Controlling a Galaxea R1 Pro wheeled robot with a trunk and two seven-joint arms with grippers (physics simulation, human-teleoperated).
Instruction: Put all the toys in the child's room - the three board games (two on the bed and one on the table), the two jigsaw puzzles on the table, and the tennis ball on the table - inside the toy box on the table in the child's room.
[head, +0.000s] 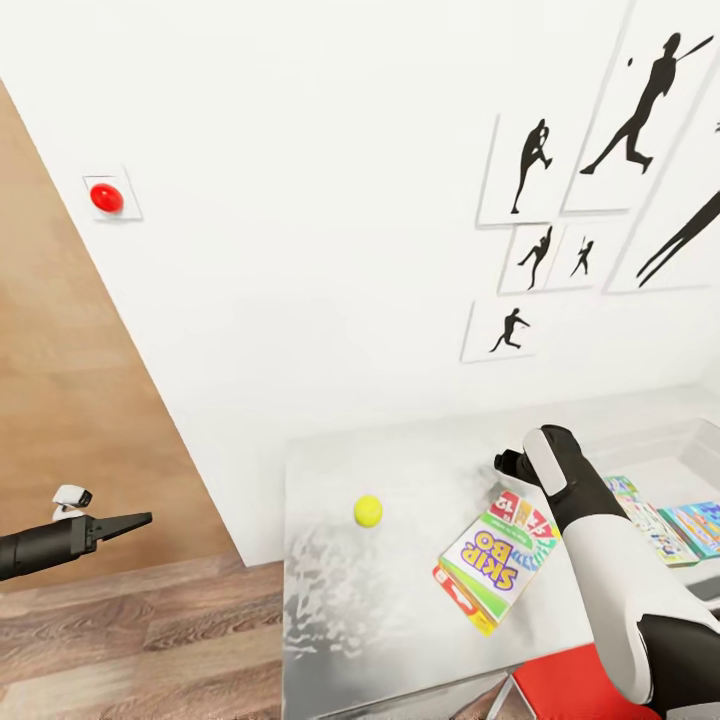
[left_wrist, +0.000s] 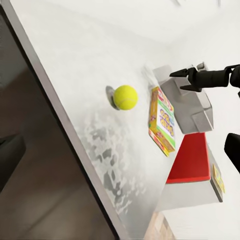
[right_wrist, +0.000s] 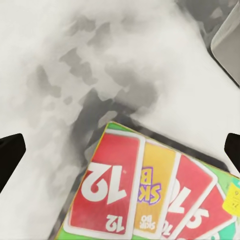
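Right hand (left_wrist: 176, 80) hovering over the pale surface (head: 400, 620), directly above the top end of the Skip-Bo box (head: 497, 558); fingers spread wide, nothing gripped, per right wrist view: dark fingertips (right_wrist: 10, 155) at both frame edges, red "12" card art of the box between them, not touching

Skip-Bo box lying flat and skewed on the surface, near its front edge, just beside the toy box (head: 690, 450)

Tennis ball (head: 368, 511) resting on the surface, apart from the Skip-Bo box, on the side away from the toy box; nothing touching it

Toy box at the far right of the surface, against the wall; two more board games (head: 680, 525) visible at it in head view, green-blue one and smaller blue one, partly hidden by the right arm; can't tell whether fully inside

Left hand (head: 128, 521) off the surface, out over the wood floor (head: 120, 640), well apart from the ball; fingers spread wide open, holding nothing

Red chair (head: 570, 690) under the front edge of the surface

Red knob (head: 106, 197) and baseball silhouette prints (head: 640, 100) on the white wall
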